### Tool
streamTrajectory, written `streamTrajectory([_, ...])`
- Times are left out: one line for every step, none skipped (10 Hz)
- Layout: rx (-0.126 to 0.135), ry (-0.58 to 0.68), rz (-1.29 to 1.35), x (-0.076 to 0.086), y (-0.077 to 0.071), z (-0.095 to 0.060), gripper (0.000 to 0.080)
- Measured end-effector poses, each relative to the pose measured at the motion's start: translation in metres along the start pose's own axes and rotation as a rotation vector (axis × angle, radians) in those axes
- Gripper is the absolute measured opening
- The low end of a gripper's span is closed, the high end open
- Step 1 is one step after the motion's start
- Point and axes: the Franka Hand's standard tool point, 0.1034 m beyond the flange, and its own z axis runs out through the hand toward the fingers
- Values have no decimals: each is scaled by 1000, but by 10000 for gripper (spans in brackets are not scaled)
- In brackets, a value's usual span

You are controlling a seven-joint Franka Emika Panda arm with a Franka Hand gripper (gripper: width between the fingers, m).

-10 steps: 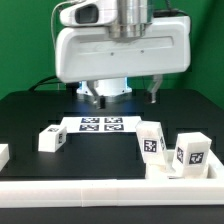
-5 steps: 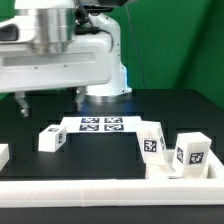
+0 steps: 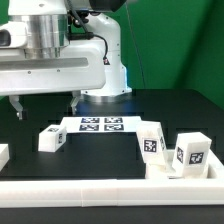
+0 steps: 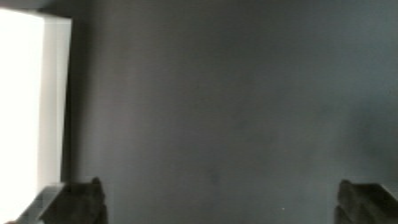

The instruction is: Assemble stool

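Three white blocky stool legs with square tags are in the exterior view: one on the black table left of the middle, two standing in the seat at the exterior view's right. My gripper hangs open and empty above the table at the exterior view's left, behind and above the left leg. In the wrist view my gripper has its fingertips wide apart over bare black table. The round seat is partly in view under the two right legs.
The marker board lies in the middle of the table. A long white rail edges the front. A small white piece sits at the far left edge. A white strip borders the wrist view.
My gripper has swung from above the marker board to the exterior view's left and come a little lower. The legs have not moved.
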Motion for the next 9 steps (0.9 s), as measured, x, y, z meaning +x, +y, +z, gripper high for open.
streamTrajectory([14,-9,135,-8,6,5,649])
streamTrajectory([20,-19,216,-18,12,11,649])
streamTrajectory([18,-33,274,-30,14,19,649])
streamTrajectory([19,-55,283,-42,16,26,649])
streamTrajectory([23,-72,271,-53,18,35,649])
streamTrajectory([23,-73,270,-58,18,40,649])
streamTrajectory([26,-80,268,-58,17,40,649])
streamTrajectory([35,-103,267,-59,15,40,649])
streamTrajectory([37,-108,266,-59,14,40,649])
